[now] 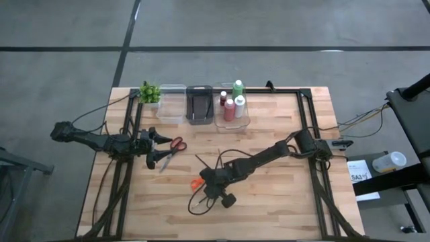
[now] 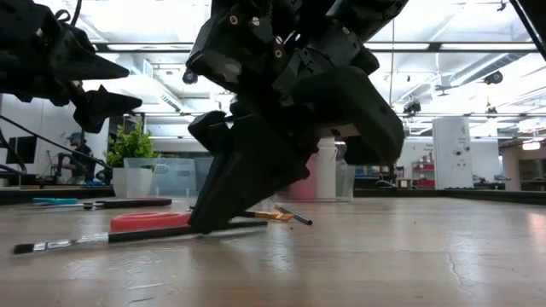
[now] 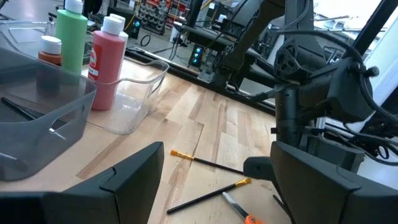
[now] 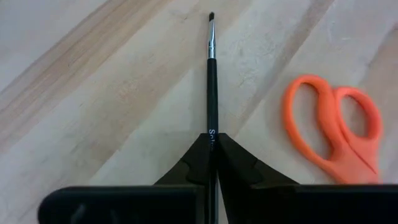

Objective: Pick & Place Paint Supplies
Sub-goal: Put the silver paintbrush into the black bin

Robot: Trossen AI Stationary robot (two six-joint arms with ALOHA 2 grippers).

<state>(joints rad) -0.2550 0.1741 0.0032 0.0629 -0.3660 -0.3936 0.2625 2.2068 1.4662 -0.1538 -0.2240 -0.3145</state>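
Observation:
My right gripper [image 4: 211, 149] is down at the table's middle [image 1: 209, 179], shut on a thin black brush [image 4: 212, 81]. The brush lies flat on the wood, its bristle tip pointing away from the fingers. Small orange scissors [image 4: 336, 134] lie just beside it. My left gripper [image 1: 160, 146] hovers open above the left part of the table, next to red-handled scissors [image 1: 175, 145] lying flat. Two more brushes [image 3: 208, 163] lie on the wood between the arms. Green [image 1: 238, 87], red [image 1: 230, 109] and white [image 1: 240, 106] bottles stand in a clear bin. My right gripper pinches the black brush's handle [image 4: 212, 127] between its two fingertips, coming from above and slanting down, with the fingers in line with the brush. In the low view the brush [image 2: 111, 236] still lies along the table, stretching out ahead of the fingertip [image 2: 209, 223].
Along the far edge stand a small green plant [image 1: 149, 92], a clear bin [image 1: 172, 102], a dark bin [image 1: 199, 105] and the clear bin with bottles [image 1: 246, 121]. Black cables [image 1: 201, 202] loop under the right arm. Bare wood lies toward the near edge.

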